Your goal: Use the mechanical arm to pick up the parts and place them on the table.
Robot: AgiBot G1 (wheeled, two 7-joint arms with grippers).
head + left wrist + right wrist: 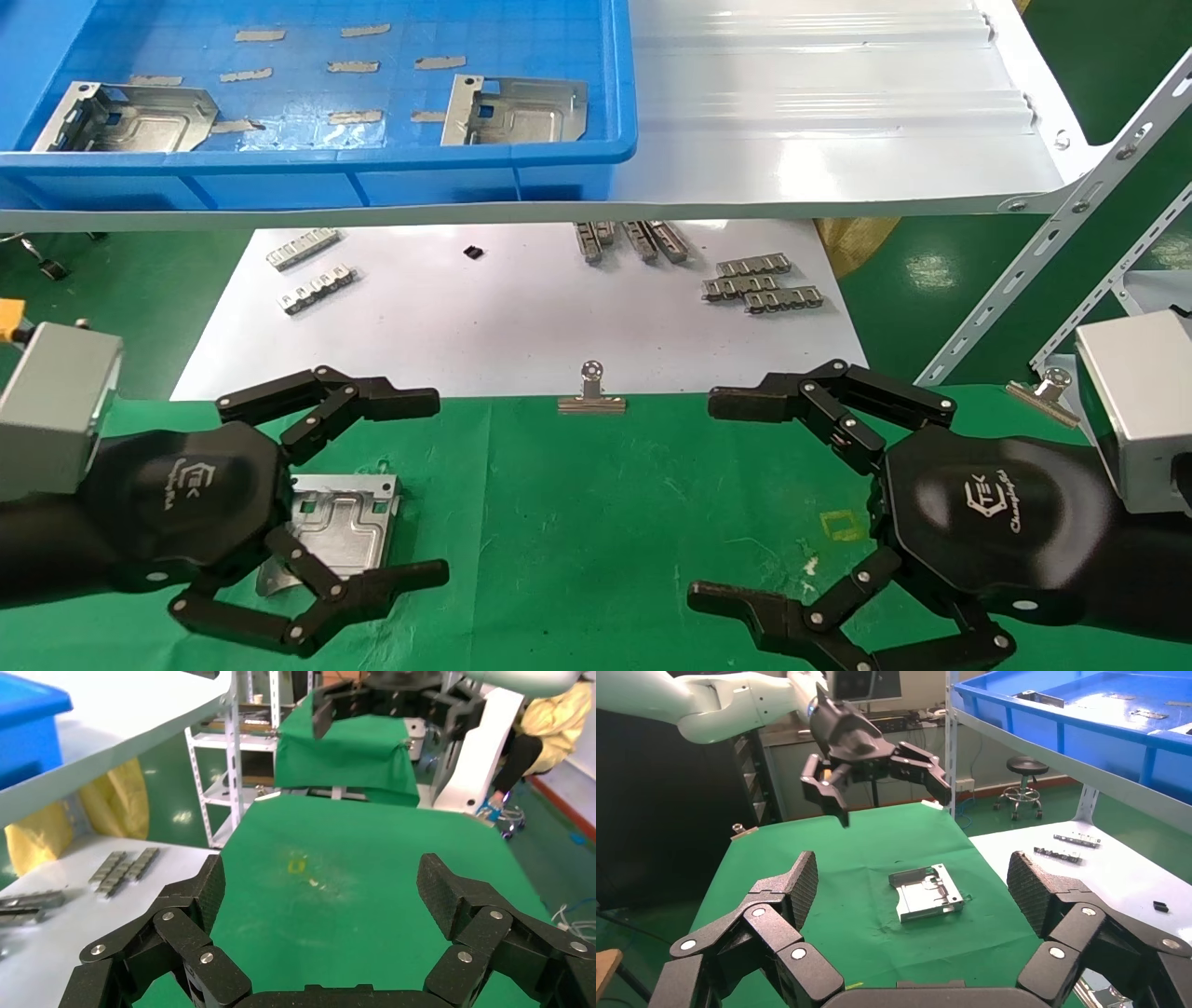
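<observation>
Both black claw grippers hover spread wide over the green cloth table (577, 522)

The left gripper (368, 489) hangs above a silver-grey stamped metal plate (343, 522) lying flat near the cloth's left side; the right gripper (773, 503) holds nothing, with bare cloth between them. Two more plates (517, 110) sit in the blue plastic bin (372, 158) on the shelf
</observation>
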